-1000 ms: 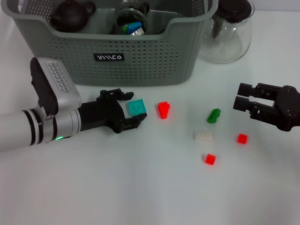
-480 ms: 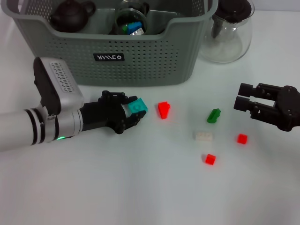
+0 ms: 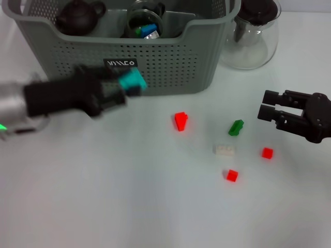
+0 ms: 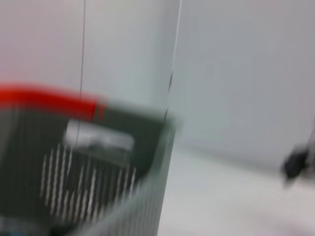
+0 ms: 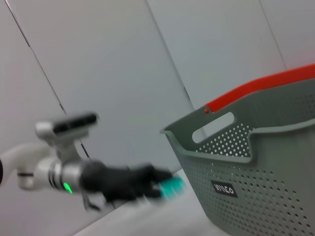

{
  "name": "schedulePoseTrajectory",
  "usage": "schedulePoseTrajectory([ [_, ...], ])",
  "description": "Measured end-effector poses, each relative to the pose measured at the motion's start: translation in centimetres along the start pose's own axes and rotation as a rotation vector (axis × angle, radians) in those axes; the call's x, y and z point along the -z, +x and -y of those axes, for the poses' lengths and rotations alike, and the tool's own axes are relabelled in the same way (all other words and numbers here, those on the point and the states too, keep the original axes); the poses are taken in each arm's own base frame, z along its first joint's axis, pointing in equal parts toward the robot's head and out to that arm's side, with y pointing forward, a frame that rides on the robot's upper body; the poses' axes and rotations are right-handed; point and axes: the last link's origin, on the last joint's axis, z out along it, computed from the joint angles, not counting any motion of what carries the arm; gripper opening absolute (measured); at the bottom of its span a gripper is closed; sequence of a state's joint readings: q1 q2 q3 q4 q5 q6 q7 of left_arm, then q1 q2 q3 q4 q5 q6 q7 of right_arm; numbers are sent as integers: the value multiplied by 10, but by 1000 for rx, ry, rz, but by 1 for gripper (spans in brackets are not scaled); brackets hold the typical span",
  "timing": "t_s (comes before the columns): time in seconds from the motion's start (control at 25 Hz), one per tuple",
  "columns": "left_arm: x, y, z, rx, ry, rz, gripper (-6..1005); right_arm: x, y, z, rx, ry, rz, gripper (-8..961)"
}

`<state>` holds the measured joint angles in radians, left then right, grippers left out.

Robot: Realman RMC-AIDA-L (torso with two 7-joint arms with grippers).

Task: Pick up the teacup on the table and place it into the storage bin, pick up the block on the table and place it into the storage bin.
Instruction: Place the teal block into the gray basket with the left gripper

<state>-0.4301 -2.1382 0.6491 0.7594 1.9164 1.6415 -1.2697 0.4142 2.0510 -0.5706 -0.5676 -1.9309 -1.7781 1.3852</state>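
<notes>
My left gripper (image 3: 125,88) is shut on a teal block (image 3: 133,79) and holds it off the table, in front of the storage bin's front wall near its black label. The storage bin (image 3: 170,62) is a grey-green perforated basket at the back. A glass teacup (image 3: 145,21) with coloured pieces in it stands inside the bin. In the right wrist view the left gripper (image 5: 160,189) carries the teal block (image 5: 172,186) beside the bin (image 5: 256,167). My right gripper (image 3: 265,105) hovers open at the right, apart from everything.
A dark teapot (image 3: 77,15) sits in the bin's back left. A clear glass teapot (image 3: 252,36) stands right of the bin. Loose on the table are a red block (image 3: 180,121), a green one (image 3: 236,127), a white one (image 3: 224,150) and two small red ones (image 3: 267,152) (image 3: 231,175).
The left gripper shut on the teal block, then lifted it off the table, up and back toward the bin's front. The right gripper has stayed still.
</notes>
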Motion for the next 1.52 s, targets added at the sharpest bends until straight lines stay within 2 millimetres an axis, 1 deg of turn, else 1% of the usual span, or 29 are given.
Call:
schedulePoseTrajectory([
  [0.04, 9, 13, 2, 25, -16, -35, 418, -1, 0, 0, 1, -1, 0, 535],
  [0.12, 19, 33, 6, 79, -42, -88, 420, -2, -1, 0, 3, -3, 0, 535],
  [0.16, 23, 48, 12, 112, -52, -126, 421, -2, -1, 0, 4, -3, 0, 534],
  [0.24, 26, 70, 22, 153, -62, -171, 422, -3, -1, 0, 8, -4, 1, 534],
  [0.32, 22, 91, 34, 182, -61, -184, 424, -3, -1, 0, 9, -4, 1, 534],
  [0.36, 12, 112, 49, 209, -45, -163, 425, -3, -1, 0, 9, -3, 1, 534],
  [0.4, 12, 112, 49, 209, -45, -163, 426, -3, -1, 0, 9, -2, 1, 534],
  [0.44, 5, 123, 56, 215, -33, -143, 427, -3, -1, 0, 9, -2, 1, 534],
  [0.52, -10, 138, 70, 229, 6, -77, 429, -3, -1, 0, 9, -2, 1, 535],
  [0.6, -27, 148, 83, 237, 68, 19, 430, -4, -1, 0, 9, -1, 1, 535],
  [0.64, -34, 151, 86, 232, 83, 49, 431, -4, 0, 0, 9, 0, 1, 535],
  [0.72, -53, 152, 95, 216, 149, 164, 433, -4, 0, 1, 9, 3, 1, 535],
  [0.84, -73, 141, 100, 188, 239, 297, 436, -4, 0, 1, 9, 8, -1, 534],
  [1.0, -91, 130, 102, 154, 315, 380, 439, -4, 0, 2, 10, 9, -1, 534],
  [1.2, -106, 122, 104, 146, 403, 456, 444, -4, -1, 2, 10, 8, 0, 534],
  [1.36, -113, 118, 103, 121, 436, 498, 447, -4, -1, 2, 10, 8, 0, 534],
  [1.44, -116, 119, 101, 114, 439, 495, 449, -4, -1, 2, 10, 8, 0, 534],
  [1.52, -116, 121, 100, 113, 436, 488, 481, -4, -1, 2, 9, 8, -1, 535],
])
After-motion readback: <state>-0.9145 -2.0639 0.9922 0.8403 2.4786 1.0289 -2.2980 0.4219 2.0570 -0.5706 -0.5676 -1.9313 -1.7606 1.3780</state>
